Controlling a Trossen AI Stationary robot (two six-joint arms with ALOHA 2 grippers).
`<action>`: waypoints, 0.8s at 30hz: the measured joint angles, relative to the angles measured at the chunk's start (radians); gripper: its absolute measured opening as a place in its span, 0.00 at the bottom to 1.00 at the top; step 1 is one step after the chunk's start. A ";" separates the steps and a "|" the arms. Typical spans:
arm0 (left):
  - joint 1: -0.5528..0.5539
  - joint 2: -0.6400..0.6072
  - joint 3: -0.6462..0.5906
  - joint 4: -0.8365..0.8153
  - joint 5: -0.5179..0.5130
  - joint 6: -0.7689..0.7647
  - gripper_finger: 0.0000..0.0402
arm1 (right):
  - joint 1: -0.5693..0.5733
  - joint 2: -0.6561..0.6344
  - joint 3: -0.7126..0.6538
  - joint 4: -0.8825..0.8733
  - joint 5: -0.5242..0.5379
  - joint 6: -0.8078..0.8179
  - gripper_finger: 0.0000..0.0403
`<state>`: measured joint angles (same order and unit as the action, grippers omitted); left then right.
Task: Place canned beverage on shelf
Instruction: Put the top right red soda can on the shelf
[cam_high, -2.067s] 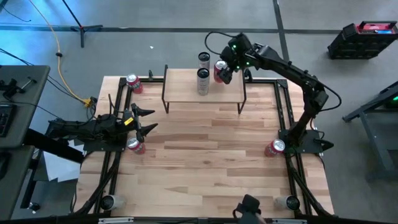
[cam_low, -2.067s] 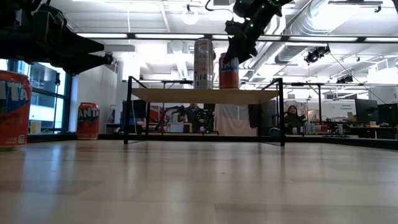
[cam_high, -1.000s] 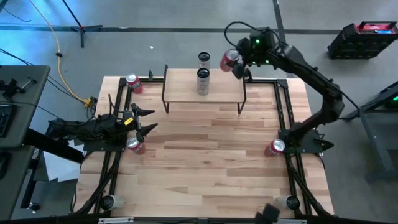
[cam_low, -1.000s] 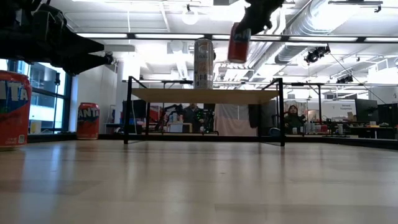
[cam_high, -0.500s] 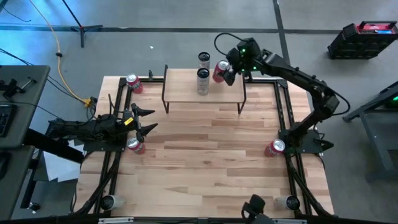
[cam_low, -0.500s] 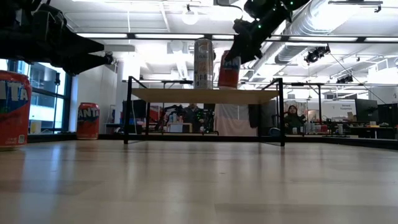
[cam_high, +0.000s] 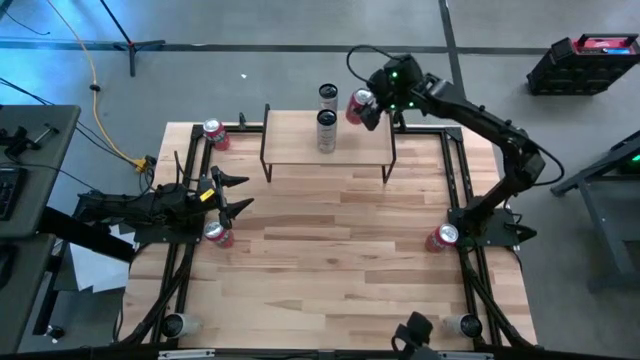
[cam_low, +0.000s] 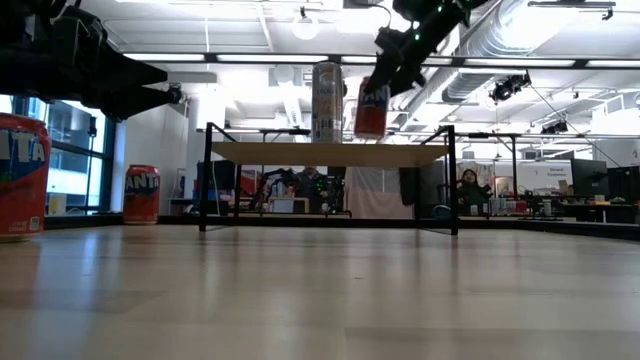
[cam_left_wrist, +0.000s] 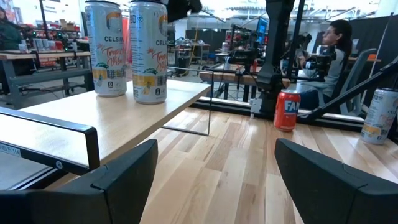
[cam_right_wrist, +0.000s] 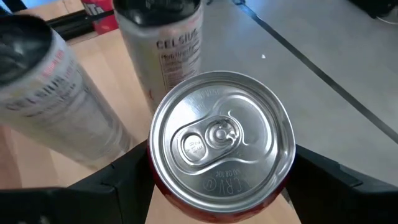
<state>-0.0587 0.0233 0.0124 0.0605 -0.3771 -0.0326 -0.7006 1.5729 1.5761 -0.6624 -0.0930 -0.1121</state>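
My right gripper (cam_high: 366, 108) is shut on a red can (cam_high: 356, 103) and holds it just above the right part of the shelf (cam_high: 300, 148), a light wood plank on thin black legs. In the low view the red can (cam_low: 371, 108) hangs a little above the plank (cam_low: 270, 152). Two tall silver cans (cam_high: 326, 130) (cam_high: 327, 95) stand on the shelf beside it. My left gripper (cam_high: 243, 192) waits open at the table's left side, over another red can (cam_high: 215, 234). My right gripper pinches the red can's side wall just below its top rim (cam_right_wrist: 155, 186) between its two fingers (cam_right_wrist: 118, 183), one on each side. The fingers come from above, slanting in from the right. The can hangs almost upright, lifted clear of the plank.
Red cans stand on the table at the far left (cam_high: 213, 133) and at the right (cam_high: 441, 237). Two more cans (cam_high: 175, 323) (cam_high: 465, 323) sit at the near edge. People sit in the room behind the table (cam_left_wrist: 336, 37).
My right gripper, still shut on the red can, has risen from the shelf and come back down to just above the plank beside the silver cans. In the last half second it has edged back toward the far edge.
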 joint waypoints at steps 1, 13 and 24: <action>0.000 0.000 0.000 0.000 0.000 0.000 0.78 | 0.000 0.000 0.026 -0.034 0.007 0.000 0.71; 0.000 0.000 0.000 0.000 0.000 0.000 0.78 | 0.007 -0.007 0.013 -0.127 0.058 -0.028 0.71; 0.000 0.000 0.000 0.000 0.000 0.000 0.78 | -0.065 -0.009 0.013 -0.194 -0.003 -0.074 0.71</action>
<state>-0.0586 0.0231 0.0127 0.0605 -0.3771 -0.0326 -0.7656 1.5642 1.5890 -0.8567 -0.0964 -0.1864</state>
